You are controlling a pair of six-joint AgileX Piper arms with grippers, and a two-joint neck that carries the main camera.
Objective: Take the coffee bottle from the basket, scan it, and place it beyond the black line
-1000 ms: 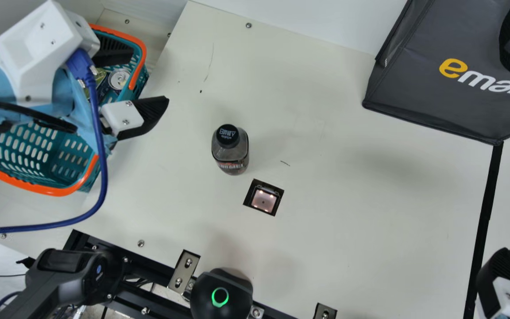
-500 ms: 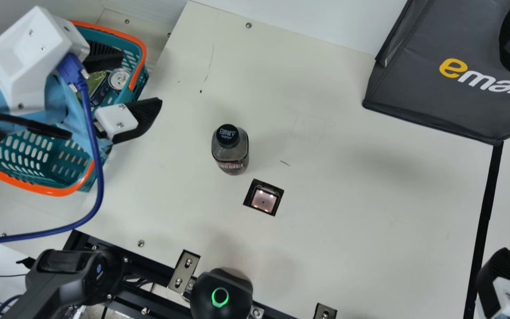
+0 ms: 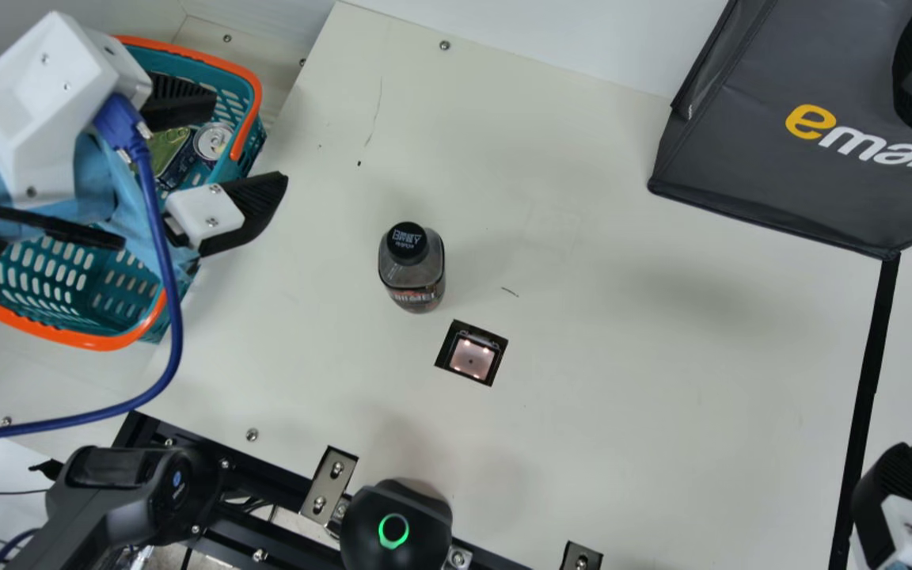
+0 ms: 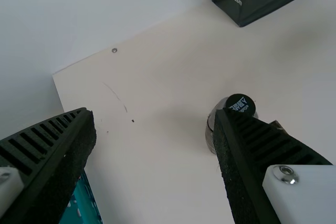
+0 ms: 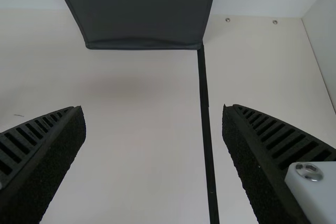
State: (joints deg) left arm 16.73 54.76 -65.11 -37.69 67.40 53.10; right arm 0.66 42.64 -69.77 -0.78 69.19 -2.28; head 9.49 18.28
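Picture the neck camera's view as a clock dial. Nearest, at about six, sits a black dome (image 3: 397, 526) with a green ring lit on it, and at eight the dark arm (image 3: 100, 507) juts in over the frame's edge. From where I stand, the right gripper (image 3: 895, 507) is at four, beside the black line (image 3: 860, 427). Its own wrist view has its two fingers well apart with nothing held, the line passing between them in the picture.

Toward the middle of the dial is the scanner (image 3: 472, 358), set in the table (image 3: 622, 412), its small lights glowing. Just past it, at the scanner's eleven, the bottle (image 3: 412, 273) stands upright on the table under its black cap. It's out of the basket (image 3: 100, 342), near the scanner but off it, and on the scanner's side of the black line.

The basket lies at about nine to ten, teal with orange handles, with a can (image 3: 213, 141) and something green (image 3: 167, 149) inside. At ten is the left gripper (image 3: 250, 142), fingers spread wide and holding nothing, well apart from the bottle.

Farthest off, at two, the grey bag (image 3: 804, 186) stands with a bottom corner at the black line's far end.
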